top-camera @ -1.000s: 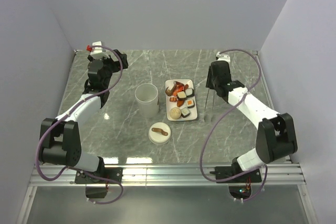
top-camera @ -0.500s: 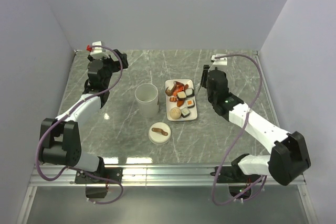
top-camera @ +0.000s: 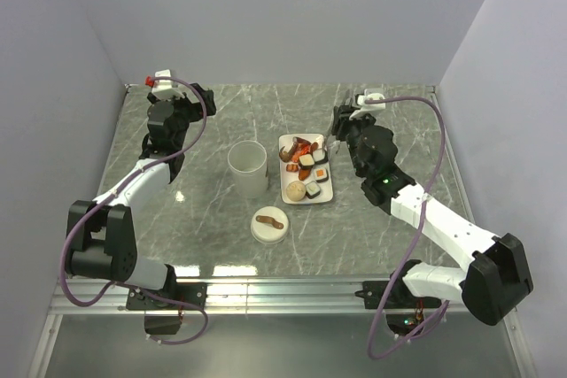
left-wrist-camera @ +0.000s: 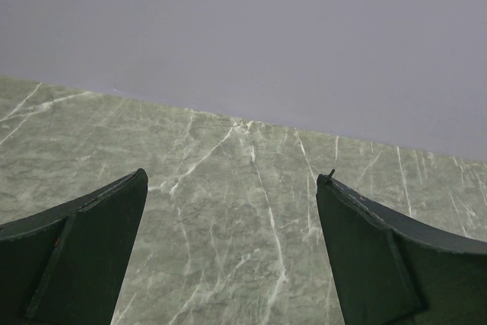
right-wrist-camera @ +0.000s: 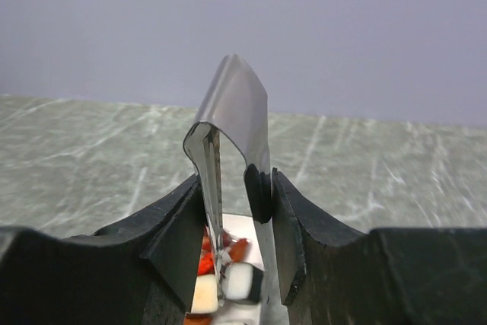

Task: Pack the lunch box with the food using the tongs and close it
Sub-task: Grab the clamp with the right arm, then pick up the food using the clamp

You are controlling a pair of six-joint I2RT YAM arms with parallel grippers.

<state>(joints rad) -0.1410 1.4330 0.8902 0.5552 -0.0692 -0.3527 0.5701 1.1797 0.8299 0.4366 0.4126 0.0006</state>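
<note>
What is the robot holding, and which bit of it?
The right hand grips the tongs just below their bent, joined end. The left hand holds nothing.

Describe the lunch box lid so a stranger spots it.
On the green marble table, look toward its near edge from the tall white cylindrical cup and flat white rectangular plate. The round cream lid lies there flat, alone in bearing a brown strap handle.

WALLS (top-camera: 283, 15): plain pale lavender, three sides | TABLE (top-camera: 204, 227): grey-green top, white marble veining | NEAR EDGE: aluminium rail (top-camera: 283, 289) | LIGHT: even, diffuse
</note>
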